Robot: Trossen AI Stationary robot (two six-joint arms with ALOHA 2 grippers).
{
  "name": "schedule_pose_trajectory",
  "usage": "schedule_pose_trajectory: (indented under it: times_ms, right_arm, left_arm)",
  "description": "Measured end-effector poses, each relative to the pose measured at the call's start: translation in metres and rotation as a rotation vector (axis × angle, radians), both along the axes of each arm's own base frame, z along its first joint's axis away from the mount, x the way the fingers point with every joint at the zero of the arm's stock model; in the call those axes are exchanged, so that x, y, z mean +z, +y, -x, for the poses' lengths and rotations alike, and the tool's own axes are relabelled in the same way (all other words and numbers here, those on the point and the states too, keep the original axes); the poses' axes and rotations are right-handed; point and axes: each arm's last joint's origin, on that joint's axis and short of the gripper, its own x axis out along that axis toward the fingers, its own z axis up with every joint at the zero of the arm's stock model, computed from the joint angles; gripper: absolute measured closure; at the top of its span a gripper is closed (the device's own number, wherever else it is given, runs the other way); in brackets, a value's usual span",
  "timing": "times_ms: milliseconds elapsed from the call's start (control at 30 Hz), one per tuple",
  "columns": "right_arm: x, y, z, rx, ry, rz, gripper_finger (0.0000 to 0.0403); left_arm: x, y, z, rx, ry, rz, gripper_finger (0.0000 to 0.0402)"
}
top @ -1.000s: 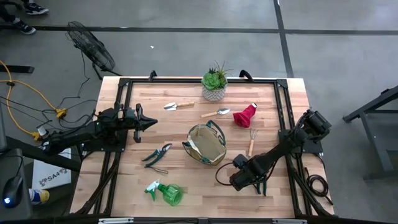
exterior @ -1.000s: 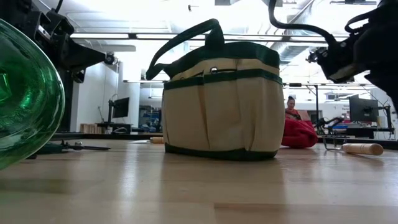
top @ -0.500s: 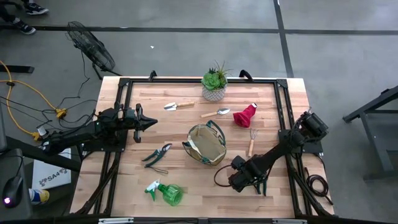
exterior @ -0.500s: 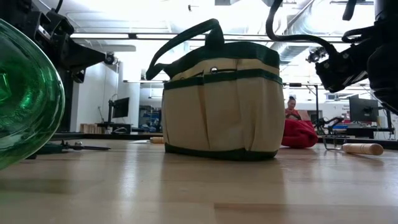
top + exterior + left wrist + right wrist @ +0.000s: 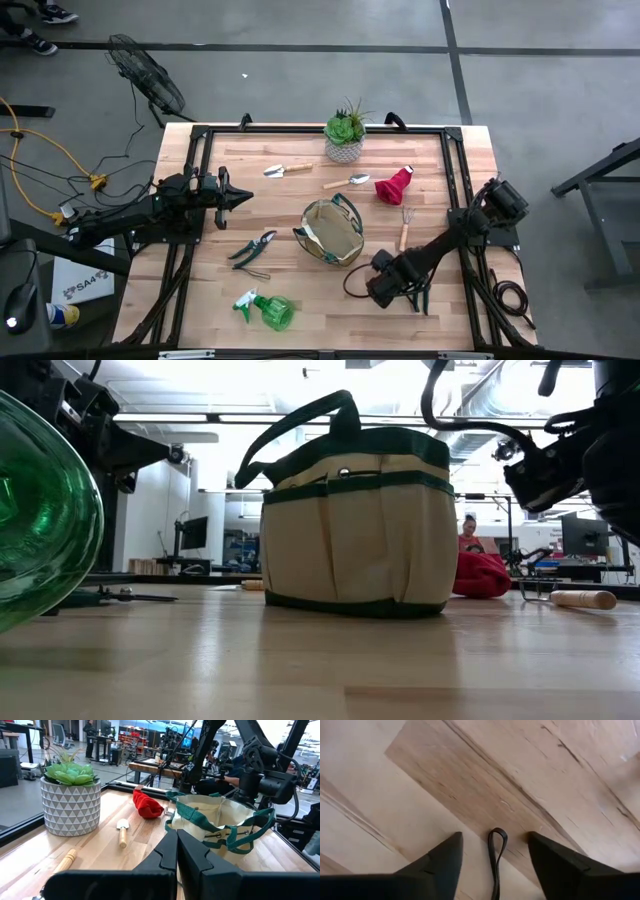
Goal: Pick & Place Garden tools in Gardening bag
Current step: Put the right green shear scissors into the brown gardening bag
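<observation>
The khaki gardening bag [image 5: 332, 232] stands open-topped in the middle of the table. Around it lie the garden tools: pruning shears [image 5: 253, 247], a green spray bottle [image 5: 268, 310], two trowels [image 5: 287, 169] [image 5: 347, 181], a red cone piece [image 5: 394, 186] and a small rake [image 5: 404, 228]. My right gripper [image 5: 388, 285] points down at bare wood near the bag's near right side. In the right wrist view it stands open [image 5: 495, 865], a thin dark loop [image 5: 497, 840] lying between the fingers, untouched. My left gripper [image 5: 176, 852] is shut and level at the table's left [image 5: 247, 197].
A succulent in a white patterned pot [image 5: 345, 135] stands at the far edge. Dark frame rails [image 5: 455, 200] run along the table's sides. Bare wood [image 5: 310, 300] lies between the spray bottle and my right gripper. A person sits in the room behind [image 5: 467, 532].
My right gripper has eased slightly down toward the table and a little toward the left, staying over bare wood beside the bag. No tool has moved.
</observation>
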Motion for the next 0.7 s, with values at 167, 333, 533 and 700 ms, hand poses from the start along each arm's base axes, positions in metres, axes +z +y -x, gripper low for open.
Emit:
schedule_pose_trajectory:
  times_ms: [167,333,533,700]
  right_arm:
    - [-0.0007,-0.0002,0.0008,-0.016,0.014,-0.008,0.0238]
    - [-0.001,0.0,0.0017,-0.016,0.031,-0.022,0.0266]
    - [-0.0014,-0.0018,0.0011,-0.03,0.046,-0.034,0.0302]
    - [-0.0015,-0.0037,0.0002,-0.044,0.057,-0.047,0.0339]
  left_arm:
    - [0.0,0.0,0.0,0.0,0.0,0.0,0.0402]
    - [-0.0001,0.0,0.0,0.0,0.001,0.0,0.0402]
    - [0.0,0.0,0.0,0.0,0.0,0.0,0.0402]
    - [-0.0001,0.0,0.0,0.0,0.001,0.0,0.0402]
